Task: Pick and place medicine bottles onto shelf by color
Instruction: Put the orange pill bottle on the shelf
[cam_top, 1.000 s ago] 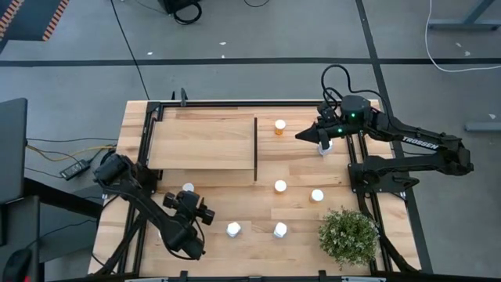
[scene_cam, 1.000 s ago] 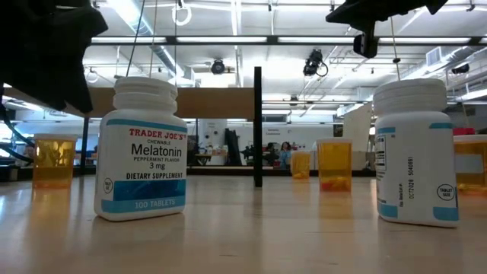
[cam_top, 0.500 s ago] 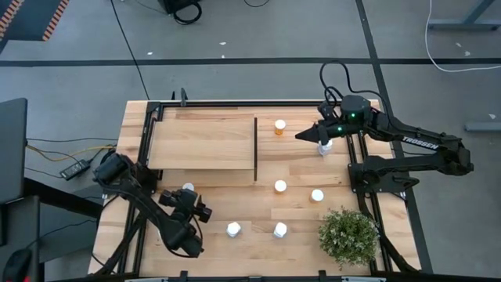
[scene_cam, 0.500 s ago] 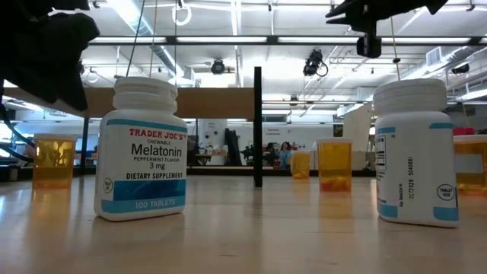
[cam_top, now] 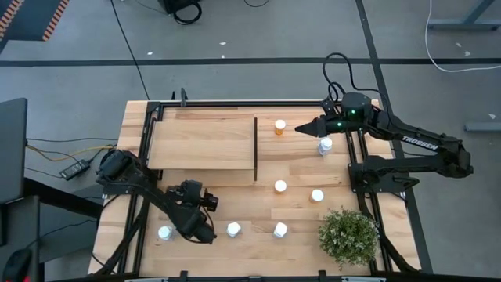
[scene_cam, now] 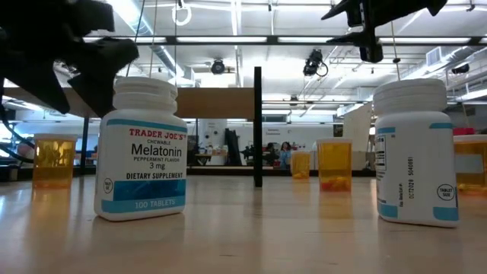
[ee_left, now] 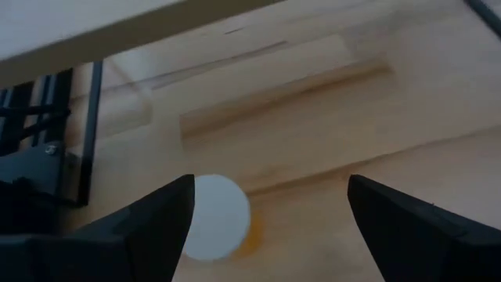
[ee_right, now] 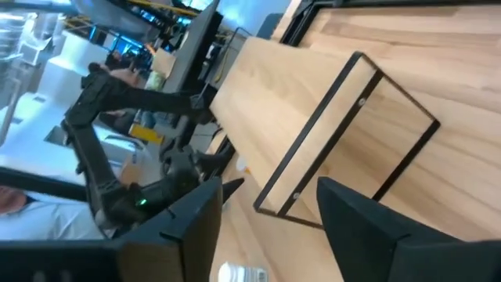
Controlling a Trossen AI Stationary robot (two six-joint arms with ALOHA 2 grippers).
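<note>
While we count eight medicine bottles [cam_top: 280,186] upright on the table [cam_top: 297,168], beside the shelf [cam_top: 203,139], our left gripper [cam_top: 210,201] and right gripper [cam_top: 301,129] hover spread, holding nothing.

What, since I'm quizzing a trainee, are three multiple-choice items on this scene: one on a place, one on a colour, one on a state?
1. Where on the table is the plant, seen from above?
A. on the shelf
B. in the picture's lower right corner of the table
C. under the left arm

2. What colour is the body of the Melatonin bottle?
A. orange
B. green
C. white

3. How is the left gripper?
A. open
B. shut on a bottle
C. shut on the plant

Key:
1 B, the plant stands there.
2 C, the Melatonin bottle is white with blue bands.
3 A, the left gripper has its fingers wide apart.
</note>
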